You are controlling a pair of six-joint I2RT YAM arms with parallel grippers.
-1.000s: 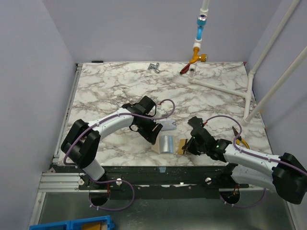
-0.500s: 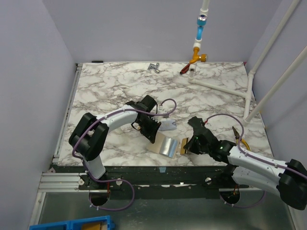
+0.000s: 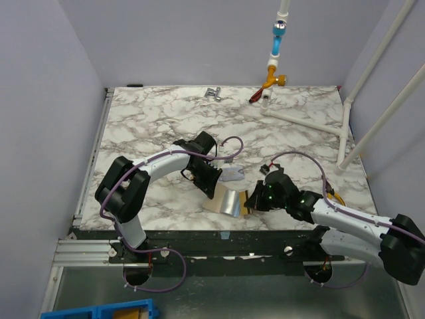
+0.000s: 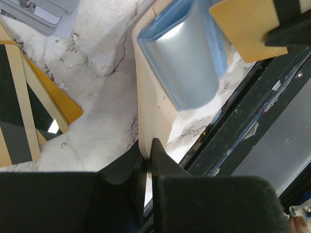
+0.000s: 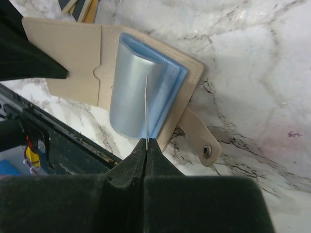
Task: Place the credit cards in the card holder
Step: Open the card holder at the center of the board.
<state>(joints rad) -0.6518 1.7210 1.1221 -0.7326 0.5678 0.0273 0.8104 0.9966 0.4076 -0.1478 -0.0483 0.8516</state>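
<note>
The tan card holder [image 3: 214, 203] lies open near the table's front edge, its pale blue plastic sleeves [image 3: 230, 200] bulging up. My left gripper [image 3: 211, 189] is shut on the holder's tan cover edge [image 4: 150, 116]. My right gripper [image 3: 256, 199] is shut on a gold-tan credit card [image 3: 248, 200] just right of the sleeves. In the right wrist view the card [image 5: 146, 104] shows edge-on over the blue sleeves [image 5: 129, 92], gripper [image 5: 146, 143] behind it. The holder's snap strap [image 5: 201, 145] sticks out to the right. Gold cards with a dark stripe [image 4: 29, 111] and grey cards [image 4: 48, 12] lie beside the holder.
Grey cards [image 3: 232, 174] lie behind the holder. A white pipe frame [image 3: 312, 119] stands at the back right, with a small metal part [image 3: 214, 93] and an orange fitting [image 3: 272, 83] at the back. A yellow-handled tool [image 3: 335, 197] lies at the right. The black table edge [image 4: 252, 97] is close.
The blue sleeves tilted open as my left gripper closed. My right gripper moved left with the gold card, up to the sleeves.
</note>
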